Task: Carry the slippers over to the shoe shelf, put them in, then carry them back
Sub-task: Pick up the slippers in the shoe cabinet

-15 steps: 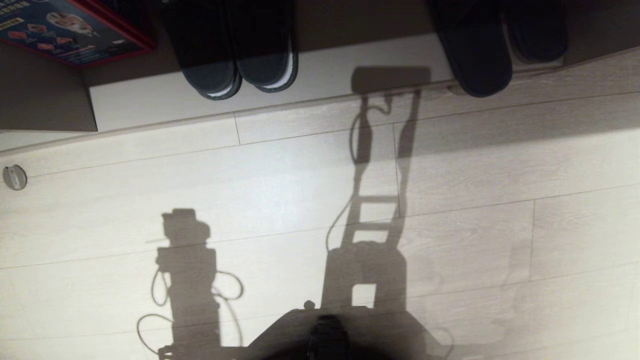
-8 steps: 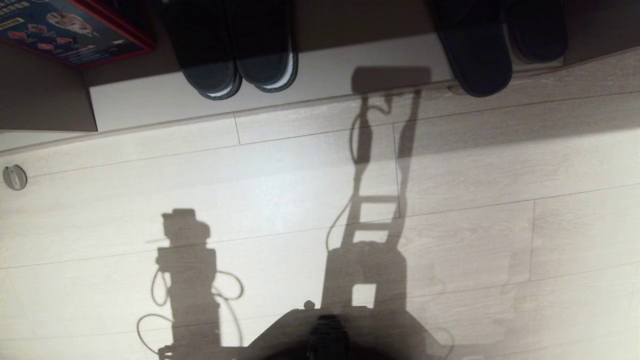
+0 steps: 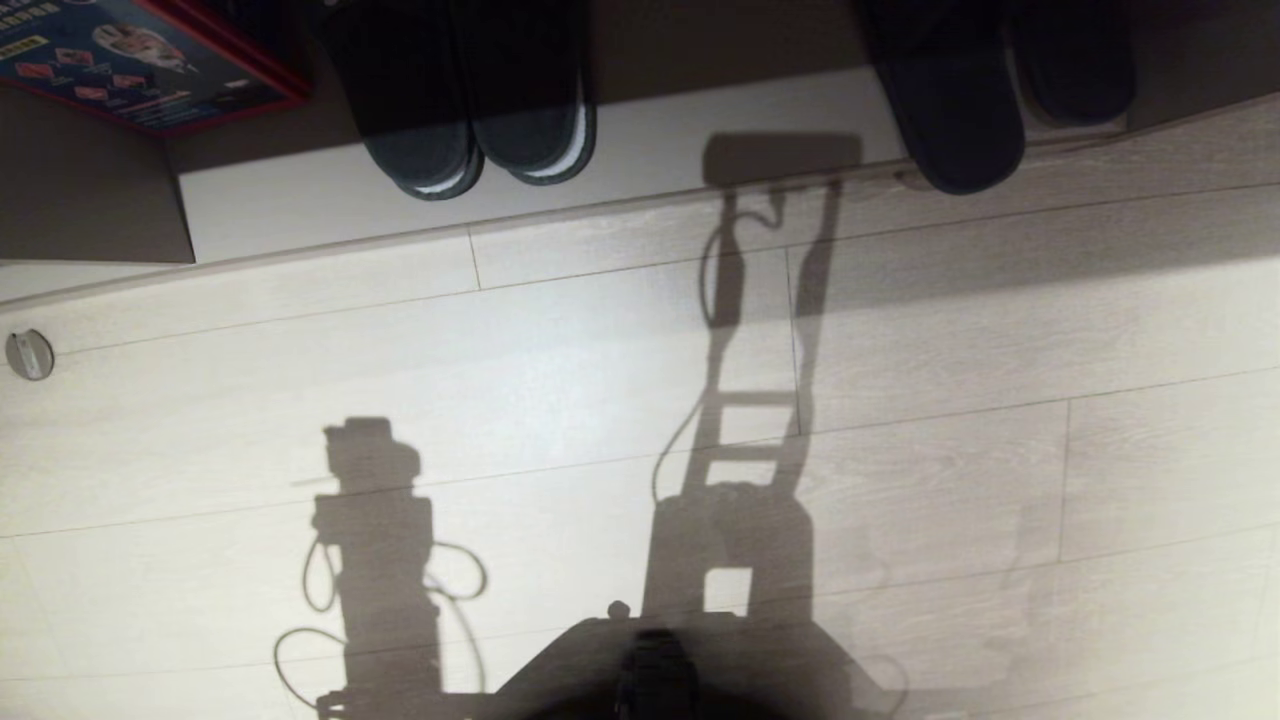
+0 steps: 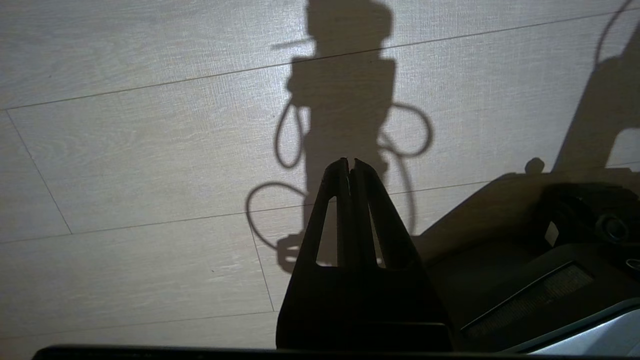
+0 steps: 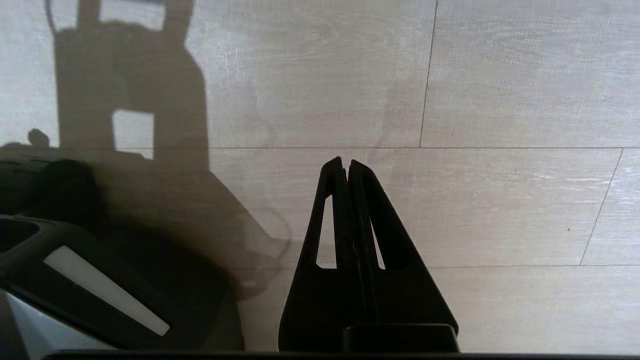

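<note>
Two dark grey-blue slippers lie toes toward me at the far right of the head view, the nearer one with its toe over the front edge of the shoe shelf's pale bottom board, the other beside it. Neither arm appears in the head view; only their shadows fall on the floor. In the left wrist view my left gripper hangs shut and empty over bare floor planks. In the right wrist view my right gripper is likewise shut and empty above the floor, far from the slippers.
A darker pair with white sole edges rests on the same board further left. A colourful red-edged box sits at the far left, above a brown panel. A round metal fitting is set in the floor. My base shows at the near edge.
</note>
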{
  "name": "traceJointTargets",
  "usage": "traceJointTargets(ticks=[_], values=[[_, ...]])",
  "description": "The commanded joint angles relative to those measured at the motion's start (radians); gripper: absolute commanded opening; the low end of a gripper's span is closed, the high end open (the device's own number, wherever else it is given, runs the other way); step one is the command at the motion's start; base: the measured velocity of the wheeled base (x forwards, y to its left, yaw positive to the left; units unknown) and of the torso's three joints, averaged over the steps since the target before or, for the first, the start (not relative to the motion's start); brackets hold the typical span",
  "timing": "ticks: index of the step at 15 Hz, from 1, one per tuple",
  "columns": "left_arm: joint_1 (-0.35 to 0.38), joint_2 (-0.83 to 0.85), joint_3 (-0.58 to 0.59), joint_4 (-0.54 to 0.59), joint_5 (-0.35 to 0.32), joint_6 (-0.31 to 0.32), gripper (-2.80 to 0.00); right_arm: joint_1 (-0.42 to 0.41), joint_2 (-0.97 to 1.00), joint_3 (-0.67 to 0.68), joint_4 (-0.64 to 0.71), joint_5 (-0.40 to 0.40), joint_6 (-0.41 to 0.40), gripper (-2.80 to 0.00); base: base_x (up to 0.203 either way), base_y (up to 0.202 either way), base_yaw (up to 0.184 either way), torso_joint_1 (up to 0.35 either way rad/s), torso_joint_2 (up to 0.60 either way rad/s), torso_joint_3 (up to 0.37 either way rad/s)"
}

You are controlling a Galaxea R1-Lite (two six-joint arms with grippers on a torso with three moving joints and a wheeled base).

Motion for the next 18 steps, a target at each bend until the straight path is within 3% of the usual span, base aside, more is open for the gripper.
traceJointTargets(ticks=[1,4,6,13,14,18], values=[[0.0,-0.001,0.002,0.0,0.0,0.0,-2.8,0.0,0.008,-0.008,-0.007,0.003,0.0,-2.8,0.0,0.0,0.0,0.0,0.0,0.0],[0.0,-0.001,0.002,0.0,0.0,0.0,-2.8,0.001,0.107,-0.182,0.001,0.03,0.0,-2.8,0.0,0.0,0.0,0.0,0.0,0.0],[0.0,0.001,0.002,0.0,0.0,0.0,-2.8,0.002,0.305,-0.286,-0.037,0.037,0.001,-2.8,0.0,0.0,0.0,0.0,0.0,0.0],[0.0,-0.001,0.002,0.0,0.0,0.0,-2.8,-0.005,1.094,-0.643,-0.474,0.009,-0.048,-2.8,0.0,0.0,0.0,0.0,0.0,0.0],[0.0,-0.001,0.002,0.0,0.0,0.0,-2.8,-0.005,1.186,-0.712,-0.546,0.006,-0.066,0.0,0.0,0.0,0.0,0.0,0.0,0.0],[0.0,0.0,0.002,0.0,0.0,0.001,-2.8,0.015,1.428,-0.994,-0.744,0.009,-0.105,0.0,0.0,0.0,0.0,0.0,0.0,0.0]])
